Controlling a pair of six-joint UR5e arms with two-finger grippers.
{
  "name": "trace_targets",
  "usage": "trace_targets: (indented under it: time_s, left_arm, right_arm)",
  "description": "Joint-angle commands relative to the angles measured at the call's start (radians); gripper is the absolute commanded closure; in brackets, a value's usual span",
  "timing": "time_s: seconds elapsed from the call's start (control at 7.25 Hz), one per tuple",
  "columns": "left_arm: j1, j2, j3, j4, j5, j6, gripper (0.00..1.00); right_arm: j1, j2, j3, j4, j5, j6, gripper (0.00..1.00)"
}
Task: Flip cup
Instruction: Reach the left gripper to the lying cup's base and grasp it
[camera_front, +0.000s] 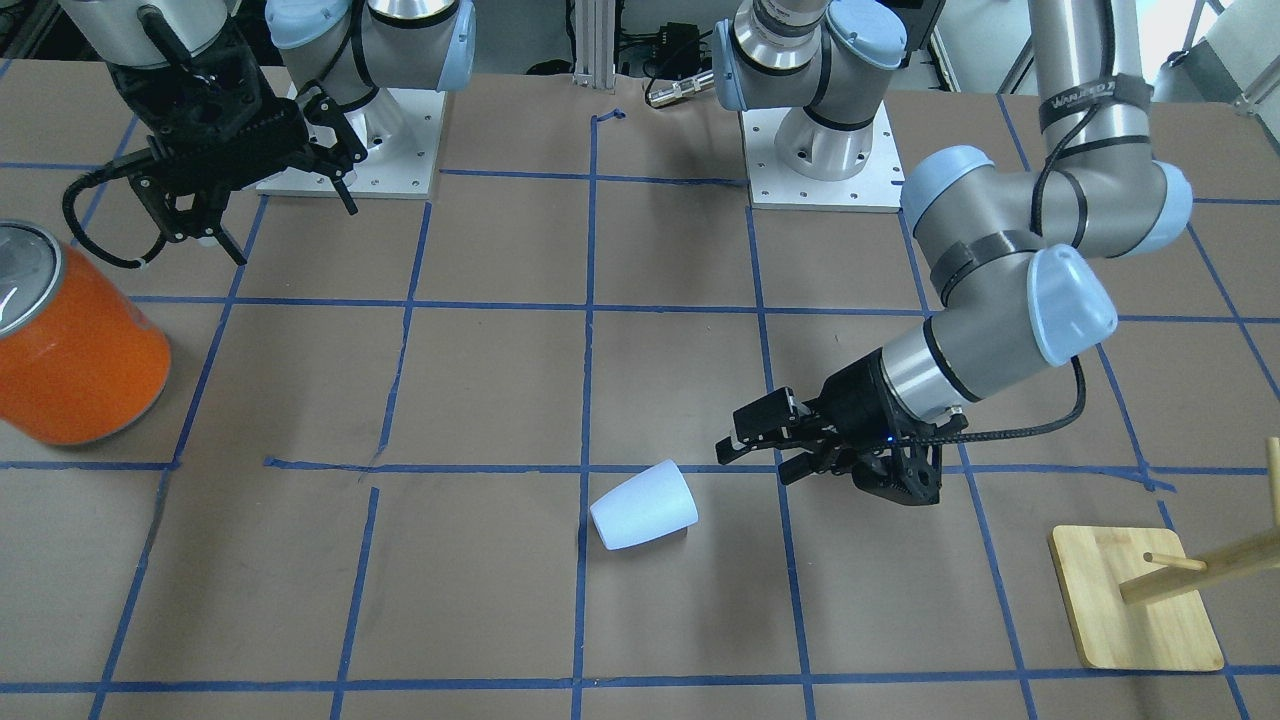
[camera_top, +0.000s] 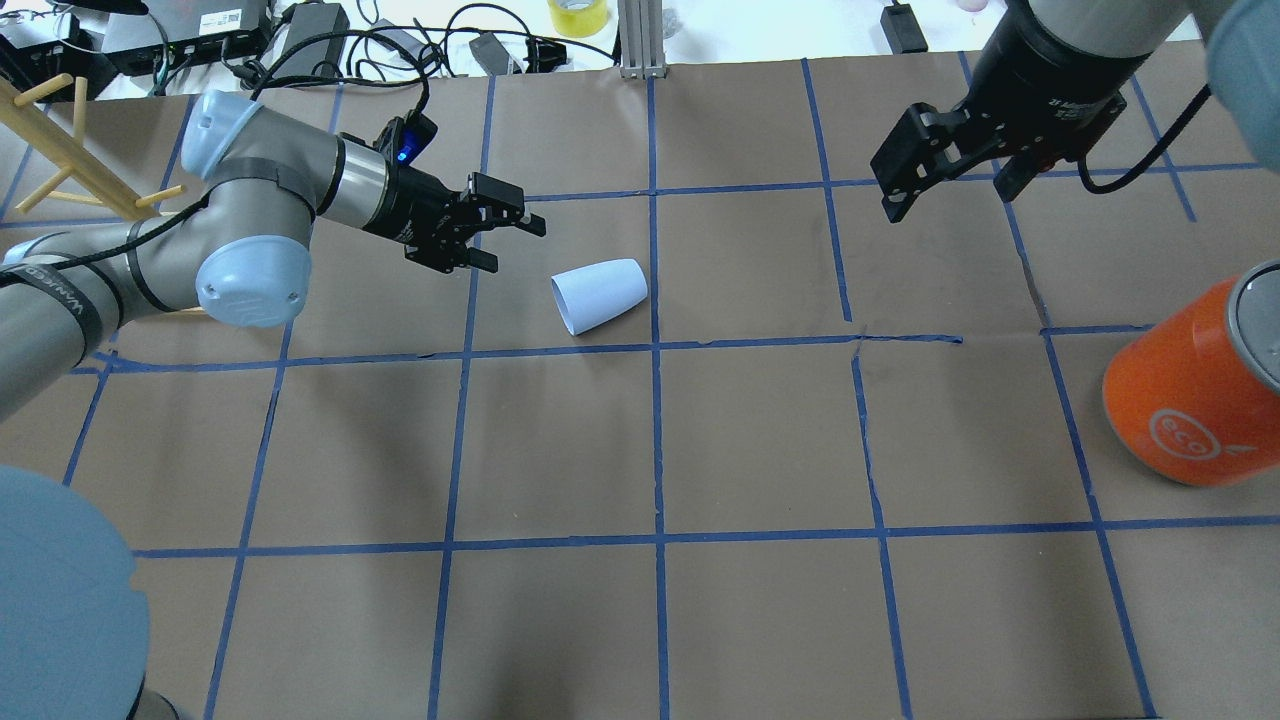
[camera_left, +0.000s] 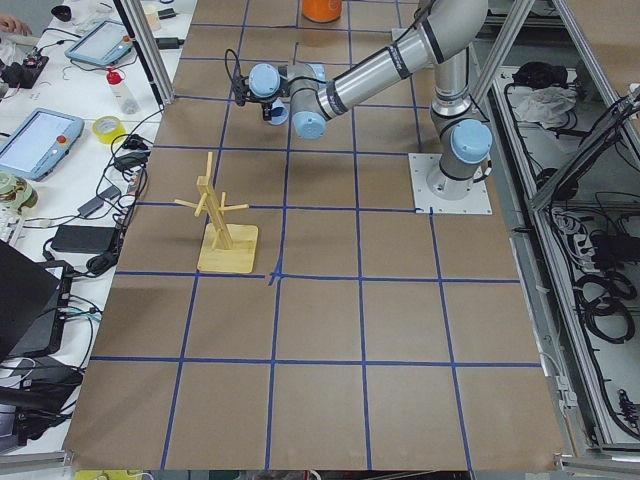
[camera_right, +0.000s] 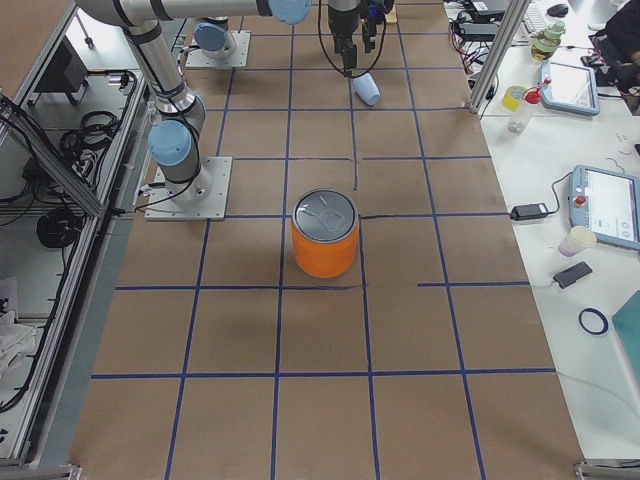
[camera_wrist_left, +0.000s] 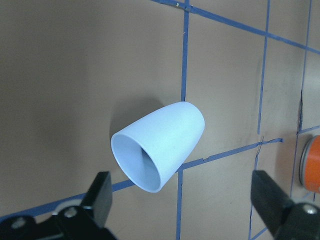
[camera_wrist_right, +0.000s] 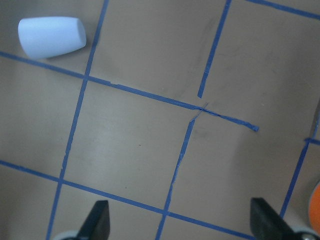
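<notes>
The pale blue-white cup (camera_top: 600, 295) lies on its side on the brown table, its wide rim pointing toward my left gripper. It also shows in the front view (camera_front: 645, 505), the left wrist view (camera_wrist_left: 160, 145) with its open mouth facing the camera, and the right wrist view (camera_wrist_right: 50, 36). My left gripper (camera_top: 515, 245) is open and empty, low over the table and a short way from the cup's rim, not touching it; it also shows in the front view (camera_front: 752, 465). My right gripper (camera_top: 950, 195) is open and empty, held high and far from the cup.
A large orange can (camera_top: 1190, 390) with a silver top stands on my right side, well in from the table's edges. A wooden peg rack (camera_front: 1135, 600) on a square base stands at the far left side. Blue tape lines grid the table.
</notes>
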Motion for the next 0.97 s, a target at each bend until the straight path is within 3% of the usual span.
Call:
trace_targets:
  time_s: [0.0, 0.28, 0.55, 0.83]
  left_arm:
    - [-0.003, -0.075, -0.065, 0.158, -0.061, -0.077, 0.02]
    - [-0.021, -0.113, -0.065, 0.234, -0.081, -0.274, 0.02]
    - [-0.05, -0.127, -0.061, 0.307, -0.083, -0.491, 0.02]
    - [-0.052, -0.14, -0.058, 0.311, -0.127, -0.574, 0.02]
  right_arm:
    - [0.0, -0.008, -0.002, 0.014, -0.082, 0.159, 0.0]
    - [0.0, -0.011, -0.005, 0.068, -0.154, 0.186, 0.0]
    - [0.002, -0.012, -0.001, 0.059, -0.149, 0.197, 0.0]
    - [0.002, -0.012, -0.002, 0.061, -0.152, 0.197, 0.0]
